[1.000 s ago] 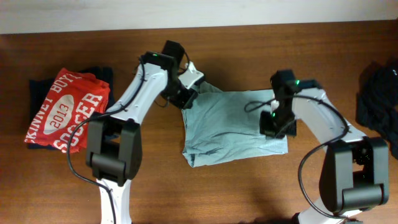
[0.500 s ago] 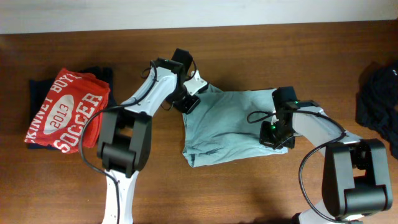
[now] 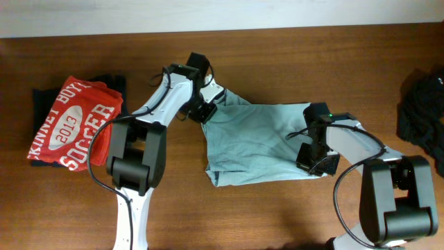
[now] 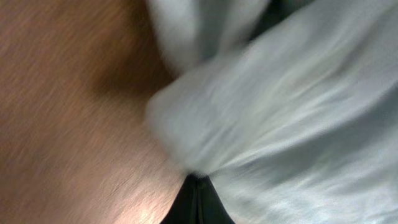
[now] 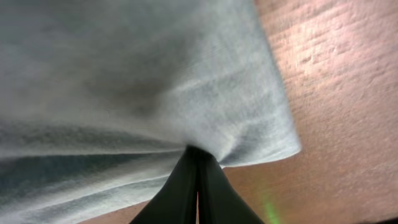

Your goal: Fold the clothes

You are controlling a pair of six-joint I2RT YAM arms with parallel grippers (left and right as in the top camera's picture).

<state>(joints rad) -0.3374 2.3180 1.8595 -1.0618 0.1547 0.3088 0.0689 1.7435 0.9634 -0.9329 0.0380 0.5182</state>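
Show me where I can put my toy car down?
Bare wood: the table's front edge below the grey-blue t-shirt, and the back strip above it. Crowded: the left end with the red soccer t-shirt, the right end with the black garment.

Close up and blurred. Fills the top and right with pale grey-blue t-shirt [image 4: 280, 118], bunched into soft folds. Grips a gathered fold of that cloth at the bottom edge in the dark left pincer [image 4: 197, 193], jaws pressed together. Shows brown wood-grain worktop [image 4: 68, 106] at left, shadowed beside the cloth.
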